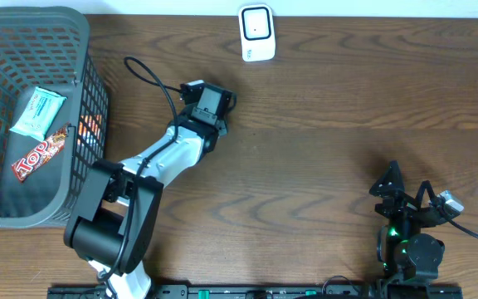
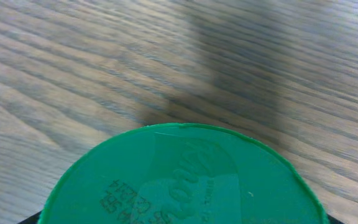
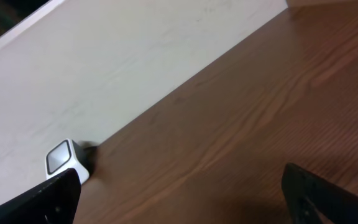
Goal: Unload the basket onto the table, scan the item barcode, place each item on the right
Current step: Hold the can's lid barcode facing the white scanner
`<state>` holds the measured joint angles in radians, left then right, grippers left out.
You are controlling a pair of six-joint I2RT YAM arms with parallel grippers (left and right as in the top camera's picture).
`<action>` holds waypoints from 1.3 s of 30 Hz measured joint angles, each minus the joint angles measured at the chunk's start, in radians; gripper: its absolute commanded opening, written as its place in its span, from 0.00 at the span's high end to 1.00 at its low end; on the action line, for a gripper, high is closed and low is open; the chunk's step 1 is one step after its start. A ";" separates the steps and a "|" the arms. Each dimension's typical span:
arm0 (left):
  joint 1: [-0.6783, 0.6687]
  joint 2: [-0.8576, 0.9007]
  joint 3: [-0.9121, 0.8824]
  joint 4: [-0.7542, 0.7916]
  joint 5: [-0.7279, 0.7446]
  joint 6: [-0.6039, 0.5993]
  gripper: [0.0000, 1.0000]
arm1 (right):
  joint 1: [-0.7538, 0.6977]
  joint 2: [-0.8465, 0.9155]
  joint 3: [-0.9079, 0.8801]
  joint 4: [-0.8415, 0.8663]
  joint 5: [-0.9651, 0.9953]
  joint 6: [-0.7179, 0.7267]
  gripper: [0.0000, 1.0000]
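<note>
The item is a round can with a green lid that fills the lower half of the left wrist view, with printed date digits on its top. It is held above the wooden table and casts a shadow there. My left gripper is closed around it; its fingers are hidden, and in the overhead view the wrist covers the can. The white barcode scanner stands at the table's far edge, up and to the right of that gripper. It also shows as the scanner against the wall. My right gripper stands open and holds nothing, near the front right.
A dark mesh basket takes up the far left. Inside it lie a teal packet and a red snack bar. A black cable loops from the left wrist over the table.
</note>
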<state>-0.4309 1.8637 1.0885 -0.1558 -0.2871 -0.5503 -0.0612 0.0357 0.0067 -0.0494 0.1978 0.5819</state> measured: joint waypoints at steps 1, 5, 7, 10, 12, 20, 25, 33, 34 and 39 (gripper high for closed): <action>-0.005 0.000 0.000 0.006 0.000 0.000 0.34 | 0.000 0.000 0.000 0.000 0.000 0.000 0.01; -0.010 0.000 0.000 0.029 -0.001 0.000 0.34 | 0.000 0.000 0.000 0.000 0.000 0.000 0.01; -0.009 0.000 0.000 0.042 -0.005 -0.002 0.33 | 0.000 0.000 0.000 0.000 0.000 0.000 0.01; -0.009 0.005 0.000 0.053 -0.008 -0.022 0.33 | 0.000 0.000 0.000 0.000 0.000 0.000 0.01; -0.009 0.016 0.000 0.053 -0.008 -0.036 0.33 | 0.000 0.000 0.000 0.000 0.000 0.000 0.01; -0.016 0.059 0.000 0.067 -0.031 -0.060 0.33 | 0.000 0.000 0.000 0.000 0.000 0.000 0.01; -0.024 0.057 0.000 0.062 -0.033 -0.060 0.33 | 0.000 0.000 0.000 0.000 0.000 0.000 0.01; -0.026 -0.056 -0.018 -0.013 -0.021 -0.044 0.33 | 0.000 0.002 0.000 0.000 0.000 0.000 0.01; -0.026 -0.083 -0.018 -0.016 -0.021 -0.039 0.33 | 0.000 0.002 0.000 0.000 0.000 0.000 0.01; -0.026 -0.260 -0.018 -0.023 -0.018 -0.022 0.02 | 0.000 0.002 0.000 0.000 0.000 0.000 0.01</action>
<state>-0.4564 1.6039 1.0710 -0.1783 -0.3050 -0.5724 -0.0612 0.0372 0.0067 -0.0494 0.1978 0.5819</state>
